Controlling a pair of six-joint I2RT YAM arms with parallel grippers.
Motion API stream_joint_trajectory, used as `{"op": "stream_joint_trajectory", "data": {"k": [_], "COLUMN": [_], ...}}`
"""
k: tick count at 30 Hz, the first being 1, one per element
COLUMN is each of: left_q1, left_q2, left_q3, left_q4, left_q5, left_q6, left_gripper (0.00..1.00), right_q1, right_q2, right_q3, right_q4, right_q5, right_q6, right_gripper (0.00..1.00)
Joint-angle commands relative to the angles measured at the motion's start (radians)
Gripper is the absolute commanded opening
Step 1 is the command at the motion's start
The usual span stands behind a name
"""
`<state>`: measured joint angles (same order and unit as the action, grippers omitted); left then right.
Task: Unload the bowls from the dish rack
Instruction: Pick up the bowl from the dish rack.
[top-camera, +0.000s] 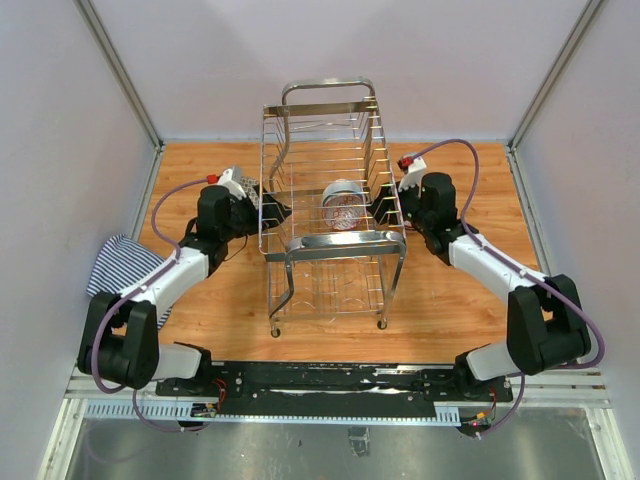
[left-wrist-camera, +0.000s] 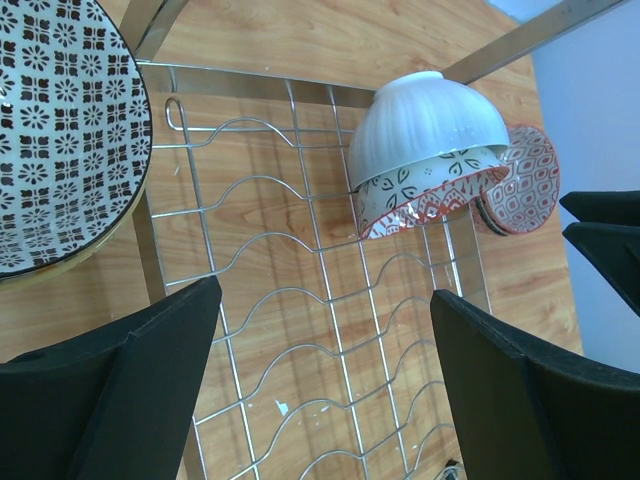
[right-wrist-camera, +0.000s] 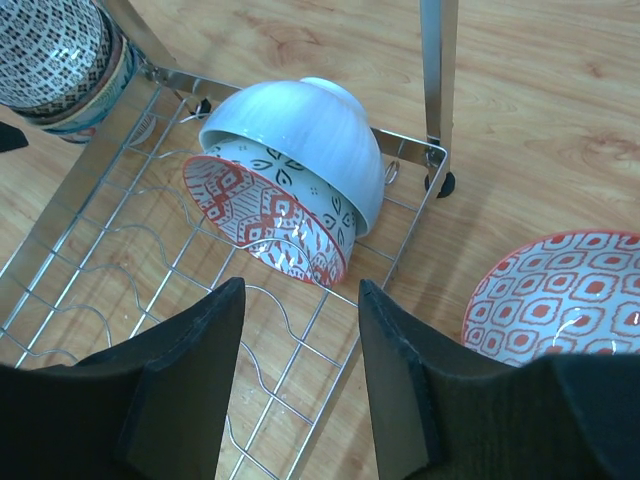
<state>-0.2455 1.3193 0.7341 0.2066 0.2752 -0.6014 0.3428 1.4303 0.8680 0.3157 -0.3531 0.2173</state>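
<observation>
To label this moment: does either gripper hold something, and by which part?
Nothing is held. The left gripper and the right gripper are open and empty; neither touches the stacked bowls.

Wooden tabletop (top-camera: 440, 310) between pale lilac walls (top-camera: 60, 120), evenly lit

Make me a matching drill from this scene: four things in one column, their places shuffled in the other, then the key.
Things
1. pale bowl
2. red-diamond bowl
3. black-and-white bowl
4. striped cloth

Places
A. at the table's left edge
B. outside the rack, on its right side
C. inside the rack, nested over another bowl
D. outside the rack, on its left side

Pairs: 1-C, 2-B, 3-D, 4-A
</observation>
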Motion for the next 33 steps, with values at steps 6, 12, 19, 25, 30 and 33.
{"op": "stream_joint_trajectory", "data": {"k": [6,12,19,25,30,33], "left_q1": [-0.021,-0.046,-0.08,-0.114,-0.131,-0.132], "left_q2": [0.039,0.071,0.114,0.2,0.267,0.278], "left_q3": [-0.038,-0.042,-0.057,-0.003,0.044,0.051], "left_q4": [0.145,0.211,0.33,0.353,0.348,0.351], "left_q5": [0.019,-0.029,-0.002,0.025,0.048,0.045], "left_q6": [-0.005,0.08,0.086,0.05,0.038,0.04], "left_gripper": [0.89,0.85,0.76,0.74,0.73,0.73], "right_q1": [0.037,0.042,0.042,0.042,0.049,0.065], "right_q2": [0.004,-0.013,-0.019,0.033,0.087,0.11], "right_q3": [0.04,-0.001,-0.009,0.022,0.052,0.065], "right_q4": [-0.008,0.035,0.039,0.021,0.023,0.02], "right_q5": [0.028,0.066,0.084,0.066,0.036,0.066], "right_q6": [0.036,0.065,0.074,0.06,0.054,0.03], "right_gripper": [0.52,0.53,0.53,0.53,0.52,0.51]}}
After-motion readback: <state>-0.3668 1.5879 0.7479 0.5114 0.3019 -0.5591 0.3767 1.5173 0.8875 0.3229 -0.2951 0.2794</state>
